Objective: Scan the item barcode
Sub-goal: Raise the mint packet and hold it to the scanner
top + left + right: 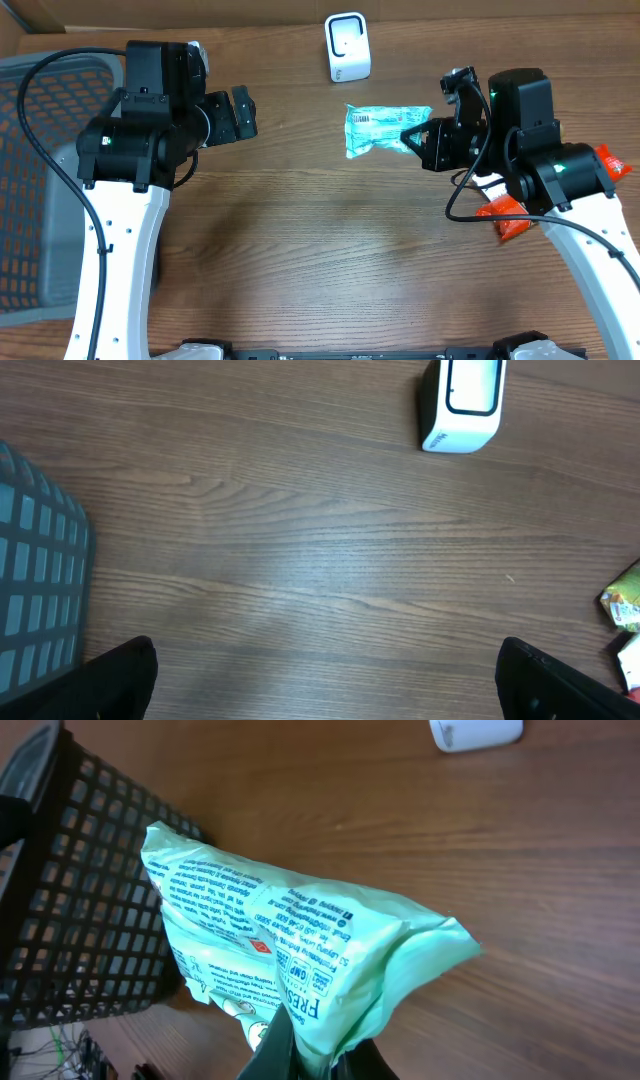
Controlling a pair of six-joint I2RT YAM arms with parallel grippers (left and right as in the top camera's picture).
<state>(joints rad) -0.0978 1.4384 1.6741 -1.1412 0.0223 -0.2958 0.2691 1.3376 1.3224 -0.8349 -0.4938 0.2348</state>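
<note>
packet first: your right gripper (412, 138) is clenched on the crimped end of a mint-green snack packet (375, 130), gripping its 3 o'clock edge as seen from overhead. the rest of the packet stretches toward 9 o'clock from the fingers. a pale printed panel with what looks like a barcode faces up at its 10 o'clock corner. from the right wrist camera you see the packet's small-print side fanned out above the dark fingertips (300, 1055). whether its far end touches the wooden table (300, 230) you cannot tell.

the white barcode scanner (347, 47) stands at 12 o'clock on the table. the packet is near it, at about 5 o'clock from it, and apart from it.

your left gripper (243, 112) is spread wide and grasps nothing. it hangs over bare wood at 10 o'clock, well apart from the packet. the black mesh basket (40, 180) sits at 9 o'clock. orange packets (505, 215) lie at 4 o'clock, partly under your right arm.
</note>
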